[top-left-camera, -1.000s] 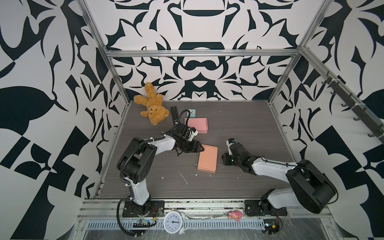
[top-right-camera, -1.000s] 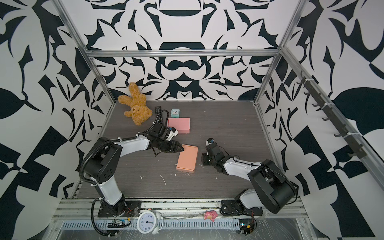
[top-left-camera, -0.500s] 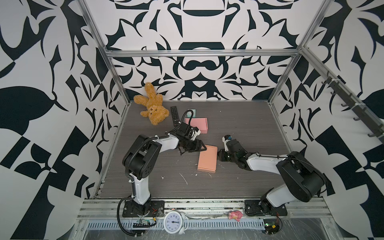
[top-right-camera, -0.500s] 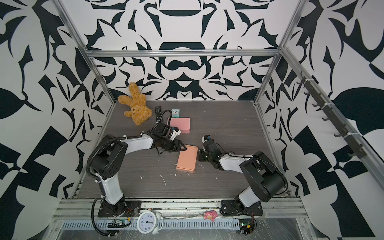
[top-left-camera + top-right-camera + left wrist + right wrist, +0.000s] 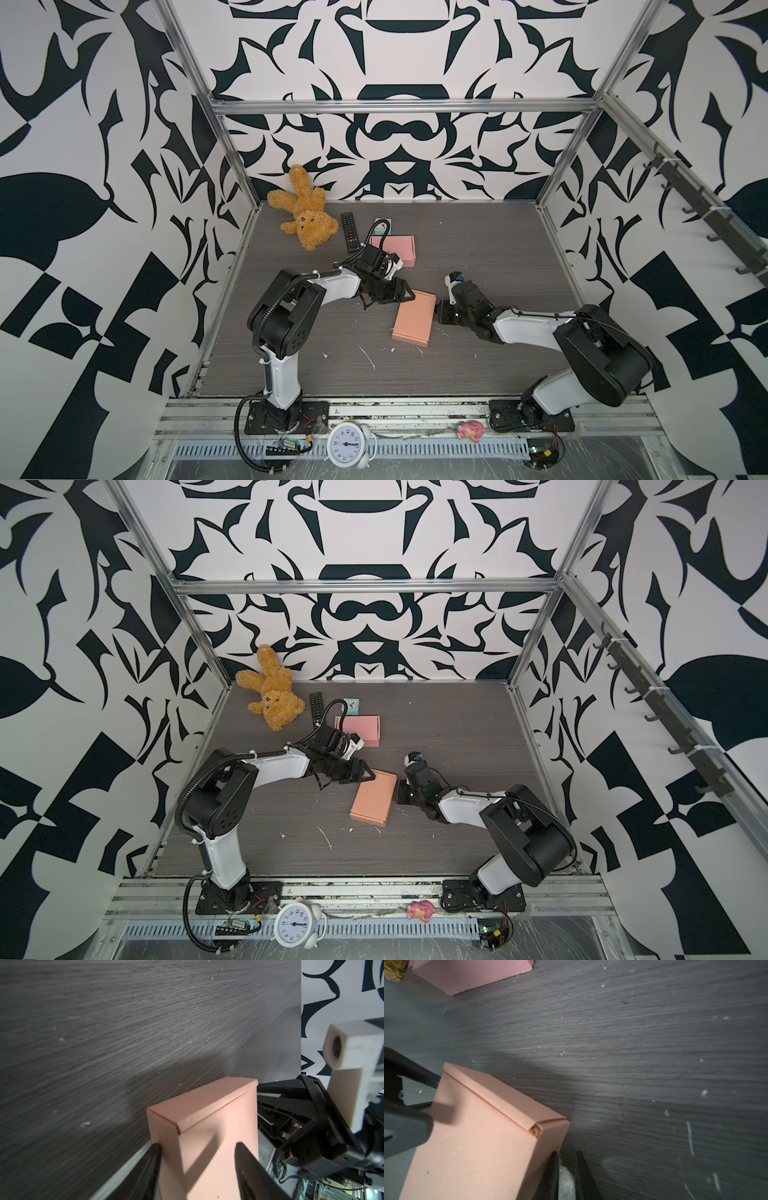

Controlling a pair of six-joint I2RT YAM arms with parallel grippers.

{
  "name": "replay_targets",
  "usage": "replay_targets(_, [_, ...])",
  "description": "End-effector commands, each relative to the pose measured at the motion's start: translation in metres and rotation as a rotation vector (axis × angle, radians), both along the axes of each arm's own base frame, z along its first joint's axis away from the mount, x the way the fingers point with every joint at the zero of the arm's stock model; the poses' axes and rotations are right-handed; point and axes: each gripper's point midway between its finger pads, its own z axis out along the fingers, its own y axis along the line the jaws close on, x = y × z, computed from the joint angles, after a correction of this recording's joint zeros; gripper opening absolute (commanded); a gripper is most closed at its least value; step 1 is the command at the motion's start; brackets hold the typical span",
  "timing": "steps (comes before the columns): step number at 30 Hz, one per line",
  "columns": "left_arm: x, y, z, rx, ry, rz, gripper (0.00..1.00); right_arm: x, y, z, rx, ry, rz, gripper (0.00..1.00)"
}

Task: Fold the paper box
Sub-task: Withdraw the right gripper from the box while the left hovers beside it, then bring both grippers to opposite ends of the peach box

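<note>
The salmon paper box (image 5: 413, 318) (image 5: 372, 798) lies closed and flat in the middle of the table. My left gripper (image 5: 409, 293) (image 5: 370, 776) is at its far left corner. In the left wrist view the box (image 5: 207, 1136) fills the gap of the open left gripper (image 5: 197, 1147), with one finger against its side wall and the other over its top face. My right gripper (image 5: 439, 311) (image 5: 400, 791) sits low at the box's right side. In the right wrist view the right gripper (image 5: 566, 1155) is shut, nothing between its fingers, one against the box (image 5: 477, 1136) wall.
A second pink box (image 5: 397, 247) lies behind the left arm, with a black remote (image 5: 350, 232), a teddy bear (image 5: 305, 218) and a small teal item (image 5: 382, 222) further back. A white alarm clock (image 5: 347, 444) and a pink toy (image 5: 471, 430) sit on the front rail.
My right gripper has slid left across the table up to the box's right side. The left gripper has narrowed a little and stays at the box's far corner.
</note>
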Motion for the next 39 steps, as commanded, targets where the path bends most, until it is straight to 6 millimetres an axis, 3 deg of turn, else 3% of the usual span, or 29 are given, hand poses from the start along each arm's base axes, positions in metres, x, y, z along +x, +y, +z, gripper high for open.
replay_targets(1, [0.002, -0.006, 0.002, -0.034, 0.009, -0.014, 0.59, -0.011, 0.009, 0.009, 0.055, -0.01, 0.035, 0.18])
replay_targets(6, [0.014, 0.012, 0.007, -0.026, -0.014, 0.04, 0.63, -0.028, -0.007, 0.003, 0.03, 0.007, 0.017, 0.2])
replay_targets(11, [0.012, 0.022, 0.019, -0.026, -0.04, 0.057, 0.71, -0.039, -0.02, 0.011, -0.018, 0.016, 0.021, 0.29])
replay_targets(14, [0.0, 0.027, 0.025, -0.035, -0.036, 0.048, 0.76, -0.042, -0.011, 0.028, 0.015, 0.009, 0.071, 0.38])
replay_targets(19, [-0.024, 0.055, 0.036, 0.04, -0.084, 0.085, 0.89, -0.038, -0.001, 0.064, 0.01, -0.021, 0.142, 0.54])
replay_targets(26, [-0.07, 0.073, 0.047, 0.034, -0.069, 0.061, 0.91, -0.02, 0.012, 0.095, -0.018, -0.072, 0.209, 0.65])
replay_targets(32, [-0.11, 0.071, 0.056, 0.02, -0.057, 0.026, 0.91, 0.001, 0.029, 0.096, -0.033, -0.052, 0.283, 0.68])
replay_targets(39, [-0.139, 0.054, 0.049, 0.039, -0.048, -0.004, 0.92, 0.024, 0.041, 0.091, -0.042, -0.04, 0.311, 0.69])
